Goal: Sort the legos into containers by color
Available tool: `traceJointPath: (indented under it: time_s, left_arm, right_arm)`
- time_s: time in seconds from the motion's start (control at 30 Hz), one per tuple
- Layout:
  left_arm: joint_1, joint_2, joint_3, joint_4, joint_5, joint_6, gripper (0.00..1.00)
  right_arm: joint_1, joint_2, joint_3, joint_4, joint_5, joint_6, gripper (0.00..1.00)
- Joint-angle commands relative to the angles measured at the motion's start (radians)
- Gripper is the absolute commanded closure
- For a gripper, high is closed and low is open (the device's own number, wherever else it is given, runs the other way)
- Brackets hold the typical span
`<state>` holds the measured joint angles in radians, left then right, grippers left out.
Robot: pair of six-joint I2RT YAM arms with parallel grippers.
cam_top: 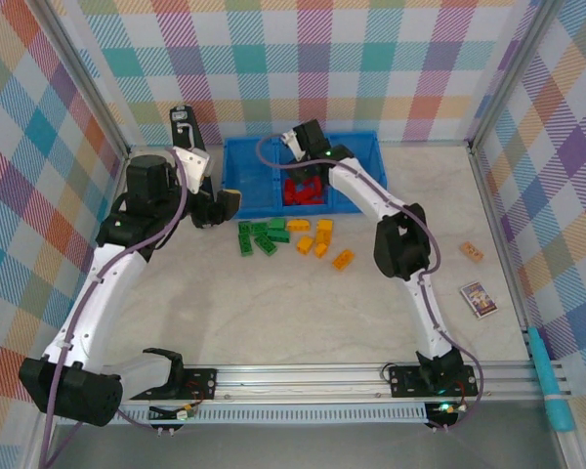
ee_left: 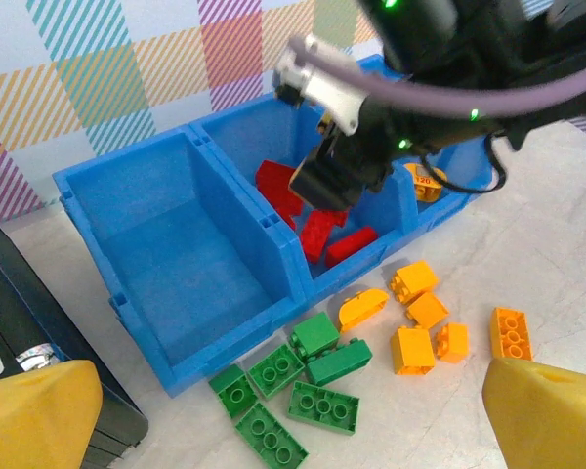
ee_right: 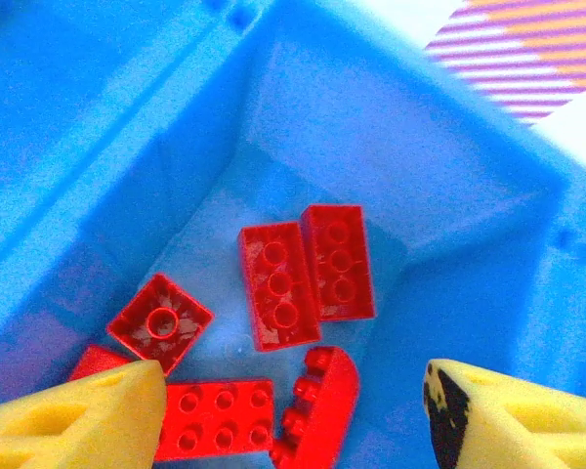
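Over on the right, a small tan block [cam_top: 471, 252] is lying on the pale marbled table [cam_top: 273, 313]. A printed card [cam_top: 479, 298] is sitting a little nearer, the two apart. A teal stick [cam_top: 550, 383] is resting along the right-hand frame. A black case [ee_left: 39, 322] is sitting at the far left, a silver latch [ee_left: 34, 355] showing. Plaid cloth [cam_top: 371, 59] is hanging all round.

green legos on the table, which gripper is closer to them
Right. The left gripper is high above the table, off to the left of the green legos; the right gripper is lower down, over the red bricks in the blue tray.
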<state>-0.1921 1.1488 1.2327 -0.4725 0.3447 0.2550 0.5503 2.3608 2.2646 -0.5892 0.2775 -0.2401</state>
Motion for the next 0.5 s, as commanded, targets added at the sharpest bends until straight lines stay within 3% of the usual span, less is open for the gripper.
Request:
traceJointPath:
  time_s: [0.0,0.27,0.47]
  left_arm:
    - [0.017,-0.047,0.014,0.002,0.032,0.001,0.0]
    - [0.017,-0.098,0.012,0.002,0.012,0.007,0.0]
    - [0.017,-0.117,0.017,0.026,0.026,0.001,0.0]
  right_arm:
    - [0.006,-0.132,-0.03,-0.067,0.014,0.132,0.29]
    - [0.008,-0.397,-0.317,-0.289,0.111,0.694,0.22]
    - [0.008,-0.613,-0.739,-0.174,0.102,1.005,0.2]
